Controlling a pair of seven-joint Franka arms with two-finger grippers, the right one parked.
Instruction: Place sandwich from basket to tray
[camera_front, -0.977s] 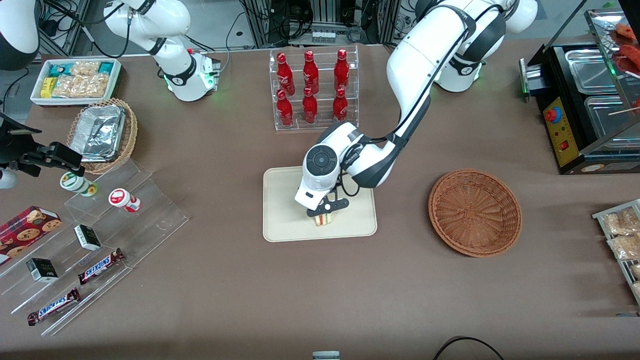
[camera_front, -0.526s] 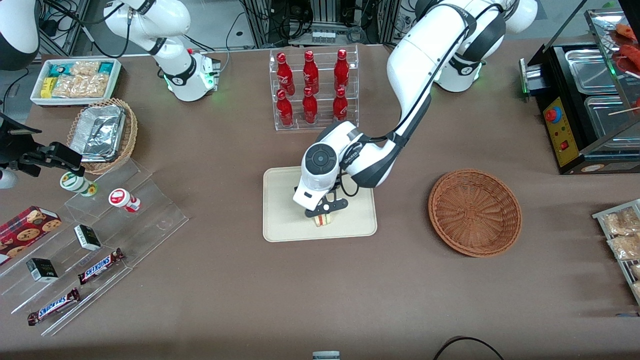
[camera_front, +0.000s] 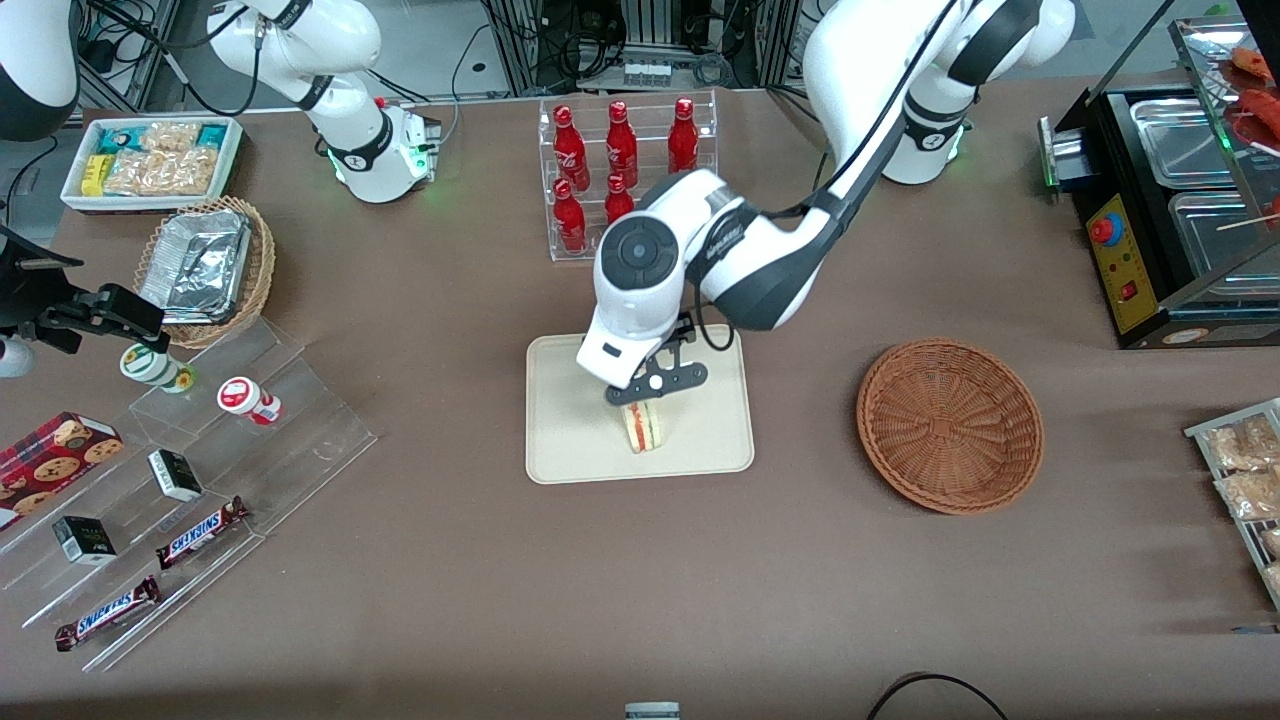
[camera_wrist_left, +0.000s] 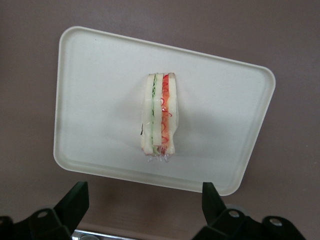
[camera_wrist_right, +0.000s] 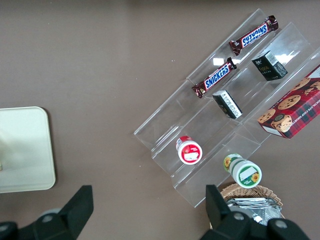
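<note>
Release phase of the transfer. The sandwich (camera_front: 645, 428) stands on its edge on the tray (camera_front: 560, 440), at about the tray's middle, free of any contact. The gripper (camera_front: 648, 393) has risen from the low position it held a moment ago, when its fingers (camera_wrist_left: 75, 200) bracketed the wedge; it now hangs above the sandwich with the fingers spread wide and holding nothing. The wicker basket (camera_front: 949, 425), toward the working arm's end of the table, holds no sandwich. Judged from this, the placement is done and only the retreat remains. The left wrist view shows what the front view partly hides under the gripper: the whole wedge, its green and red filling layers, and bare tray on every side of it. The front view alone shows the basket and the bottle rack (camera_front: 625, 175), farther from the camera than the tray
</note>
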